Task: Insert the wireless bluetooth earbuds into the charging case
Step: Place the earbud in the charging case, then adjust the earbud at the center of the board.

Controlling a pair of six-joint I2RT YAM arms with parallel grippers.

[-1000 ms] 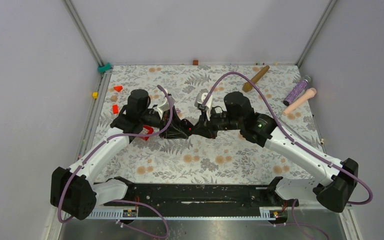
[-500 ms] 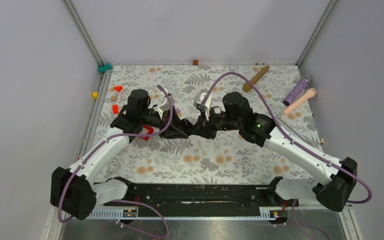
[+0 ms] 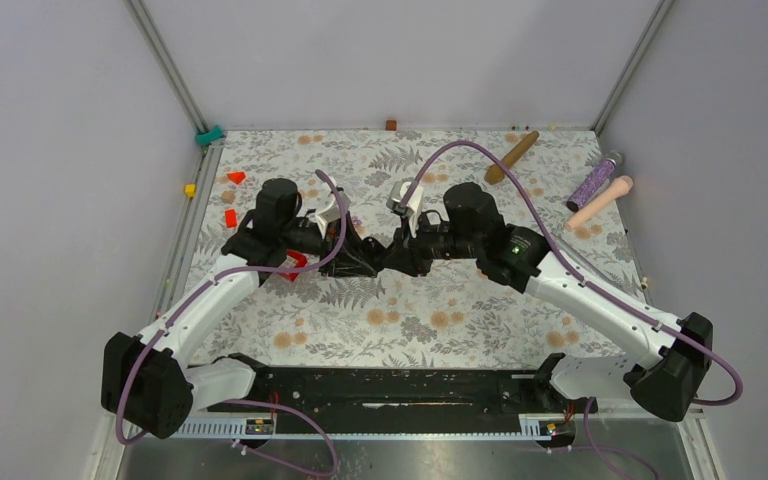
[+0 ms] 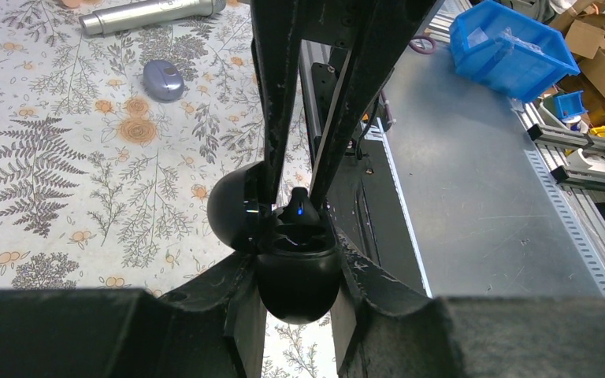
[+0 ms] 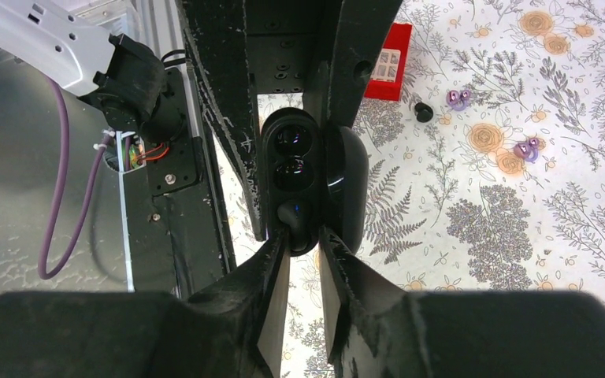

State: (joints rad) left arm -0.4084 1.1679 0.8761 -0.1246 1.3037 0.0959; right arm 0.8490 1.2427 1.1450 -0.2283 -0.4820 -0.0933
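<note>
My left gripper (image 4: pixel 295 264) is shut on the body of a black charging case (image 4: pixel 297 276), whose lid (image 4: pixel 235 211) hangs open to the left. My right gripper (image 5: pixel 303 240) has opened a little around a black earbud (image 5: pixel 295 224) in the nearest slot of the case (image 5: pixel 293 161); a blue light glows on the bud (image 4: pixel 299 209). The two grippers meet above the mat's middle (image 3: pixel 385 258). On the mat lie another black earbud (image 5: pixel 423 111) and two pale purple earbuds (image 5: pixel 458 98) (image 5: pixel 528 148).
A red tray (image 5: pixel 386 63) lies near the loose buds, also in the top view (image 3: pixel 295 263). A purple oval case (image 4: pixel 163 79) and a silver cylinder (image 4: pixel 150 14) lie on the mat. A wooden rod (image 3: pixel 512 157), a glittery tube (image 3: pixel 595 180) and a pink piece (image 3: pixel 600 202) lie far right.
My right gripper has moved a little to the left, closer onto the case held by my left gripper. The left arm has stayed put.
</note>
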